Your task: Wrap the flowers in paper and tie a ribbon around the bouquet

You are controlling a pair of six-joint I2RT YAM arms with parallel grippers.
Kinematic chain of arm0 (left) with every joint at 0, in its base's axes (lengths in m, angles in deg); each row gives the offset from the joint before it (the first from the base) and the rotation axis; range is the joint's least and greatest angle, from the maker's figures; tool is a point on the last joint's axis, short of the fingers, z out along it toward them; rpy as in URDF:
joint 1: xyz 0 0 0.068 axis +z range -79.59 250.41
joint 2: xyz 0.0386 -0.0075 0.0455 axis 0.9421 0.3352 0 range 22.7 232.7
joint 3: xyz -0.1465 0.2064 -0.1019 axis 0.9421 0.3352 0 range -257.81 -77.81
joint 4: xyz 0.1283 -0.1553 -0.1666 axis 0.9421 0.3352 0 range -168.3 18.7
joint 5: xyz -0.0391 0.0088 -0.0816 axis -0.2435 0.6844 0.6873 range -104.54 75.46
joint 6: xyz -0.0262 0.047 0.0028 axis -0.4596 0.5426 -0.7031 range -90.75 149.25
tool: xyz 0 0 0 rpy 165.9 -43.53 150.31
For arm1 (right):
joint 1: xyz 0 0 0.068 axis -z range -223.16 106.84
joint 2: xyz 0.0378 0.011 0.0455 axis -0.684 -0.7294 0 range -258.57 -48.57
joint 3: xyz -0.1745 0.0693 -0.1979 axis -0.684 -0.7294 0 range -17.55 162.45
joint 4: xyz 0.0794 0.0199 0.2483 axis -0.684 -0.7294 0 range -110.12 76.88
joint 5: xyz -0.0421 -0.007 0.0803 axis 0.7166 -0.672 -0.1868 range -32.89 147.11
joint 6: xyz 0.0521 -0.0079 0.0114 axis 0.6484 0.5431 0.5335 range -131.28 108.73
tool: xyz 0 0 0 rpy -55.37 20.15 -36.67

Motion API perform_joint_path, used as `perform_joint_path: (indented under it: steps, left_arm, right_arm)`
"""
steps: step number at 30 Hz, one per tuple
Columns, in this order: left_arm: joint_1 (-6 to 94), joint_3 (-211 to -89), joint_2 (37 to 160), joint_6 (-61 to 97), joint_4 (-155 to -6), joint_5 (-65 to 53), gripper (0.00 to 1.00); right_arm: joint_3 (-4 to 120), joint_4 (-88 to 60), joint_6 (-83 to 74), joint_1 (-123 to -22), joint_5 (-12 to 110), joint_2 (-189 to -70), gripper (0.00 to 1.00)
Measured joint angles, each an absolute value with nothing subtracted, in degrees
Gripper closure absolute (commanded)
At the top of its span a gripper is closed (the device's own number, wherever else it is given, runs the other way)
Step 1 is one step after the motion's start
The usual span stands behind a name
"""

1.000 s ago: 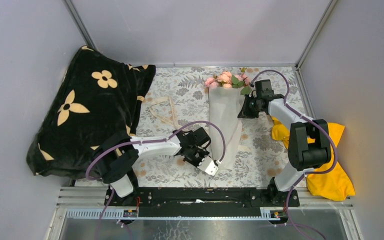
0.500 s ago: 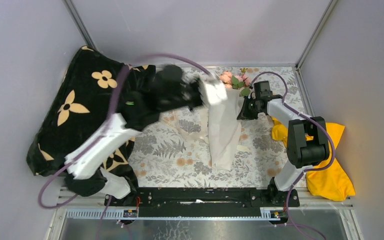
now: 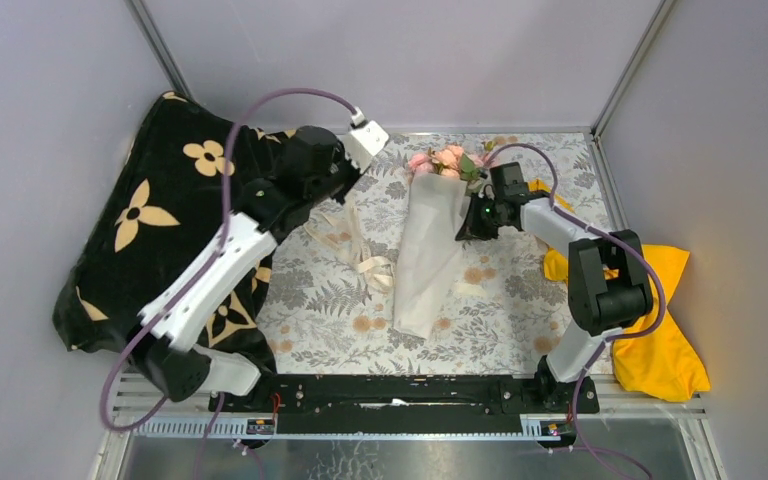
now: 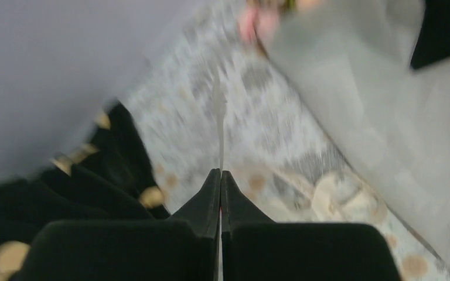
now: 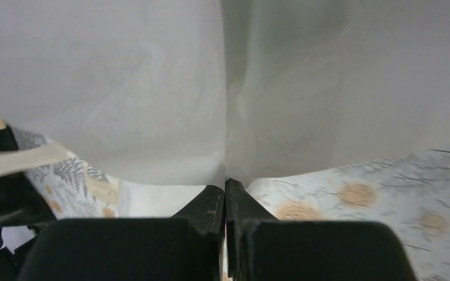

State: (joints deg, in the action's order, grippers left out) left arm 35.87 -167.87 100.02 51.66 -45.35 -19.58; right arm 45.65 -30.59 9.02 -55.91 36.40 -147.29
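The left pincer was shut. Its two black fingers were pressed tip to tip on a thin pale strand of the ribbon that ran up from between them. The left wrist view was blurred, so the grip showed only as that edge-on strand. The right pincer was also closed, nipping the edge of the paper, whose white folds filled most of the right wrist view.

Only the overhead view showed the whole layout. The bouquet lay lengthwise on the cloth-covered counter, with the flowers at its far end and its narrow end toward the arms. The right pincer met its right edge just below the blooms. The left arm stretched toward the far left, beside the black flowered blanket, and the rest of the ribbon trailed in loose loops on the counter just left of the bouquet. A yellow cloth sat at the right edge, in neither wrist view. The right wrist view added a beige band of ribbon at its left margin
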Motion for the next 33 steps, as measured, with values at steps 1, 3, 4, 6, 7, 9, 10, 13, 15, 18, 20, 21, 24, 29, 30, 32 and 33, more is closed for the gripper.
perform_joint_path:
  steps: [1,3,4,6,7,9,10,13,15,18,20,21,24,29,30,32,33]
  left_arm:
    - [37.11,-164.55,101.00,50.68,-45.27,-18.75,1.00]
    - [39.82,-157.99,103.32,48.60,-44.70,-16.00,1.00]
    - [40.79,-155.85,104.13,47.73,-44.37,-14.62,1.00]
    - [41.99,-152.92,104.74,45.72,-44.41,-10.67,1.00]
    - [41.90,-152.05,104.70,44.73,-44.61,-8.33,1.00]
    - [39.61,-150.78,104.48,43.18,-46.64,-4.26,1.00]
    - [38.03,-150.15,104.50,42.90,-48.11,-3.54,1.00]
    - [32.28,-147.22,106.23,42.55,-54.12,-1.59,1.00]
    - [29.22,-146.39,110.14,42.35,-58.05,-0.39,1.00]
    - [26.40,-146.23,118.53,41.94,-62.84,0.79,1.00]
    - [24.83,-145.67,122.92,41.83,-64.87,1.09,1.00]
    - [23.98,-145.08,124.58,41.83,-65.88,1.12,1.00]
    - [22.32,-143.70,127.25,41.76,-67.91,1.12,1.00]
    - [21.49,-143.44,130.62,41.59,-70.38,0.90,1.00]
    - [21.62,-143.44,131.23,41.50,-70.60,0.83,1.00]
    - [21.75,-143.44,132.56,41.17,-71.08,0.68,1.00]
    - [21.92,-143.46,132.78,40.87,-71.78,0.70,1.00]
  right_arm:
    - [45.92,-30.44,9.46,-56.90,36.25,-147.33,1.00]
    - [46.64,-29.43,10.51,-59.28,35.35,-147.72,1.00]
    - [46.90,-28.78,11.05,-60.18,34.98,-147.92,1.00]
    - [47.20,-26.81,12.45,-62.21,34.37,-148.44,1.00]
    - [47.23,-26.00,13.04,-62.95,33.93,-148.66,1.00]
    - [47.23,-24.54,14.33,-63.85,33.47,-149.27,1.00]
    - [47.20,-24.21,14.59,-63.87,33.47,-149.49,1.00]
    - [46.90,-22.40,15.71,-63.76,33.47,-150.59,1.00]
    - [46.48,-21.30,16.23,-63.72,33.45,-151.61,1.00]
    - [45.52,-20.39,16.73,-63.72,33.63,-152.49,0.87]
    - [44.93,-20.19,16.95,-63.72,34.02,-152.55,0.80]
    - [44.78,-20.23,16.91,-63.72,34.22,-152.55,0.76]
    - [44.43,-21.00,16.63,-63.72,35.79,-152.53,0.56]
    - [44.41,-25.17,15.16,-63.72,40.58,-151.37,0.41]
    - [44.43,-26.16,14.96,-63.72,41.49,-150.85,0.39]
    - [44.43,-28.04,14.64,-63.65,43.55,-149.58,0.32]
    - [44.43,-28.69,14.57,-63.61,44.49,-148.93,0.31]
